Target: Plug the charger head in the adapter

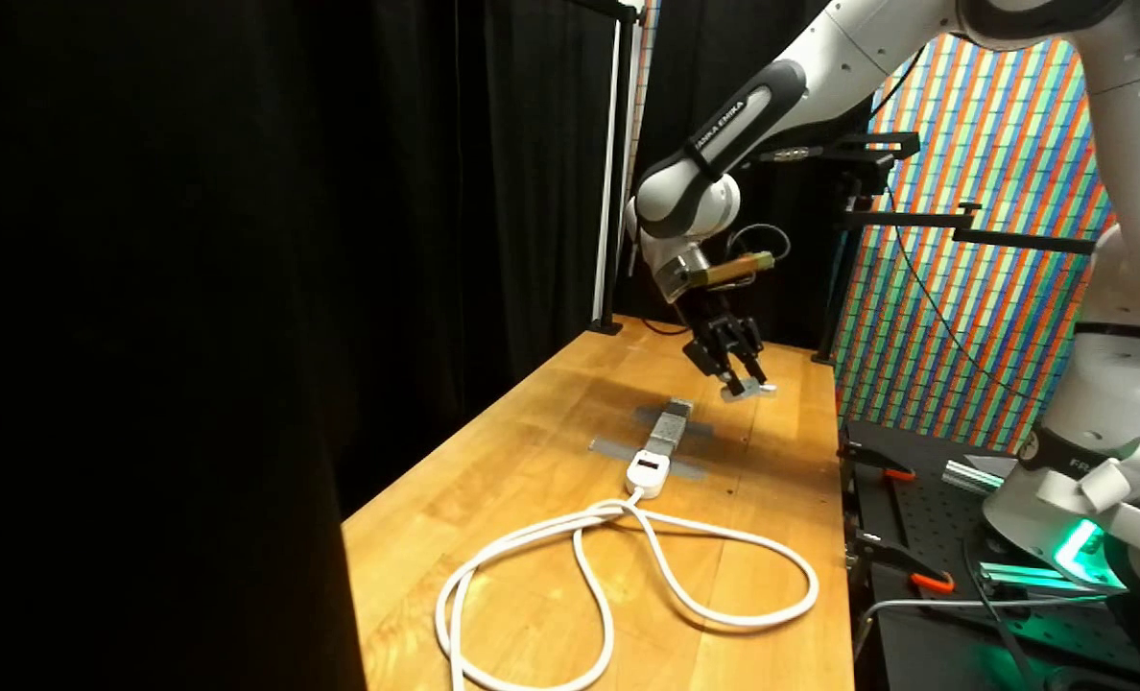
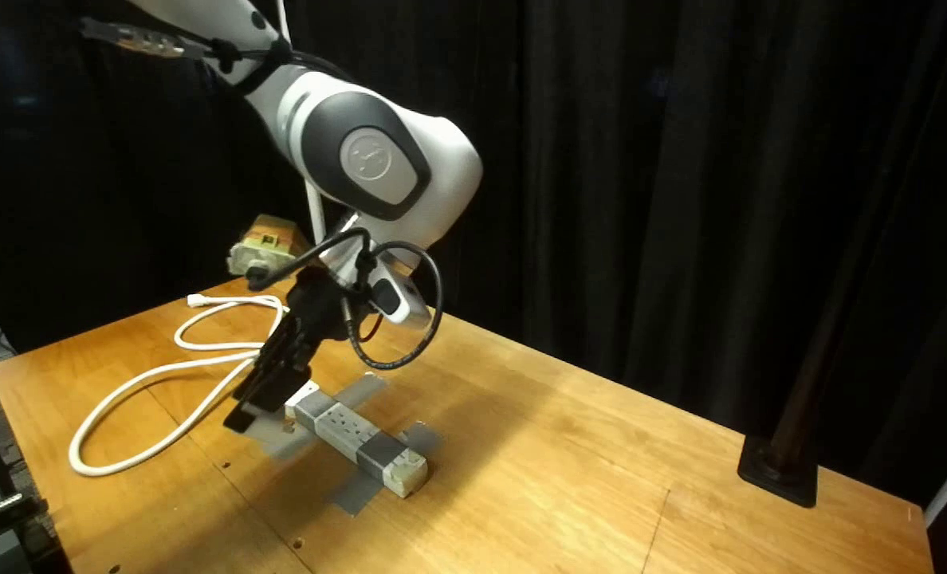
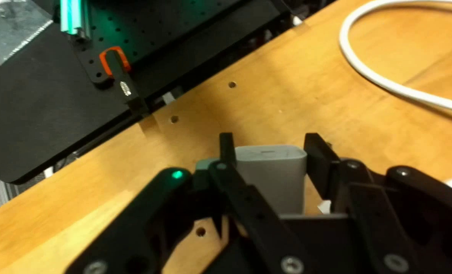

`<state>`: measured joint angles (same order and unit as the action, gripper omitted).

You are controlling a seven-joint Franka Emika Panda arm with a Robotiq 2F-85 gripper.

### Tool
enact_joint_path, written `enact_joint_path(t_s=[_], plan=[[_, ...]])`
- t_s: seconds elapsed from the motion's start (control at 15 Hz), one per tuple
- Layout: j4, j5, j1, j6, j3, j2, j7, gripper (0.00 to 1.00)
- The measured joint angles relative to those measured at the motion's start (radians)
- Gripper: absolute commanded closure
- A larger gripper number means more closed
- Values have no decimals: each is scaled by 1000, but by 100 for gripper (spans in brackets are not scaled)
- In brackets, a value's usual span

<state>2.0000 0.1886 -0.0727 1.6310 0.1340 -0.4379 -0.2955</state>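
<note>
Though it's boxy, the charger head (image 3: 273, 182) — pale, gripped — has rounded corners.

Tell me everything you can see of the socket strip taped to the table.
The adapter is a narrow, oblong off-white strip, apparently plastic, lying flat on the wooden table. Two bands of grey tape cross over it and run onto the table on both sides. Between them, small dark slots face up with nothing plugged in. Its rounded white end carries a dark rectangular patch; from there a thick white cable leaves and loops across the table.
</note>
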Motion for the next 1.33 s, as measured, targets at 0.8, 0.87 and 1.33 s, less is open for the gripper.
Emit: enact_joint_path(t_s=[0.8, 0.87, 1.33], plan=[[-268, 159, -120, -15, 22, -239, -88, 52], [-270, 159, -120, -16, 22, -239, -88, 77], [-323, 189, -154, -272, 19, -240, -36, 77]])
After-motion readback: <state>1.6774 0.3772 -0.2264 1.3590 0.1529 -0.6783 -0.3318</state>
